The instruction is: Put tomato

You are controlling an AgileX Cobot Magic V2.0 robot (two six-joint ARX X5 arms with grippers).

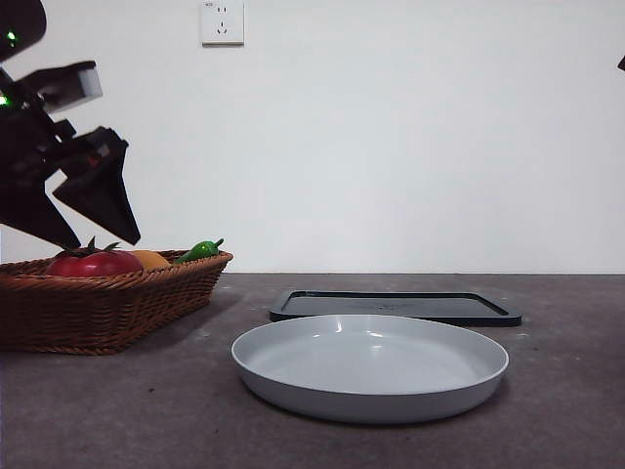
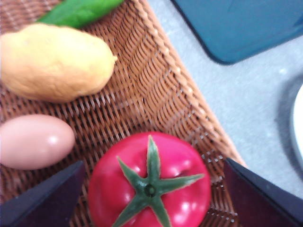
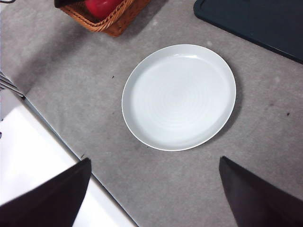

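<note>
A grey, lightly speckled table (image 1: 566,410) carries three things. A brown wicker basket (image 1: 107,298) sits at its left side in the front view, a shallow pale grey plate (image 1: 369,363) lies near the middle, and a flat dark tray (image 1: 395,306) lies just behind the plate. Basket and plate stand apart with bare tabletop between them.
</note>
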